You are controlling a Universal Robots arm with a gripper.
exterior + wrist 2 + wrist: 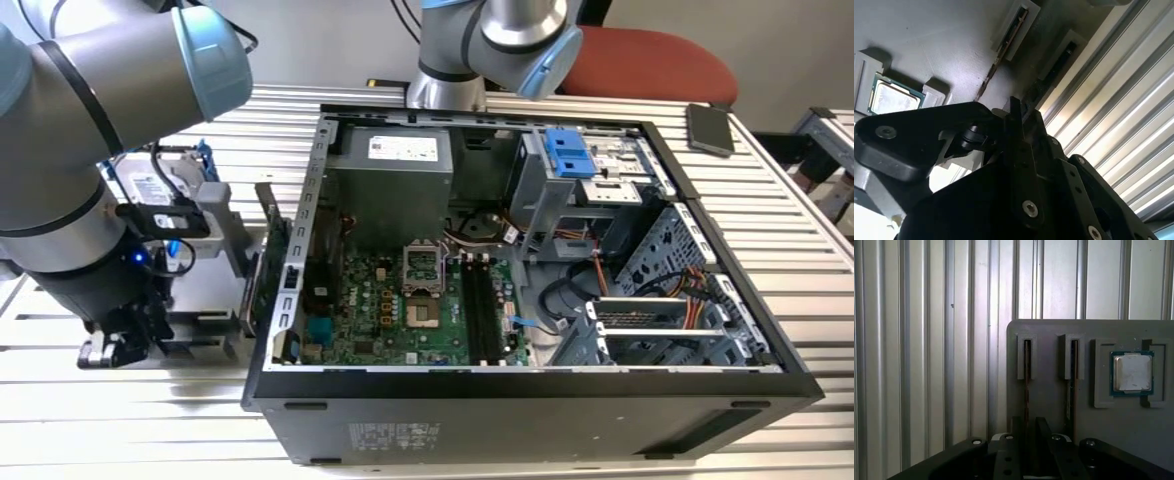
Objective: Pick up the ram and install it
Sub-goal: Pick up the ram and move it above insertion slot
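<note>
The ram [1026, 385] stands on edge in a slot of the grey holder plate [1049, 405] and shows as a thin dark strip. In the second wrist view the ram [986, 80] runs from its slot block down into the black fingers. My gripper [1029, 432] sits low over the plate, its two fingers close together on either side of the stick's near end. From the other wrist camera the gripper [1024, 112] looks shut on that end. In the exterior view the gripper [114, 345] hangs left of the open computer case [287, 300], whose empty memory slots [478, 300] lie on the motherboard.
A square silver processor chip [1132, 372] rests in a recess of the same plate, and a second slot [1073, 380] lies between it and the ram. The plate sits on a ribbed metal table [914, 365]. A second arm's base [461, 60] stands behind the case.
</note>
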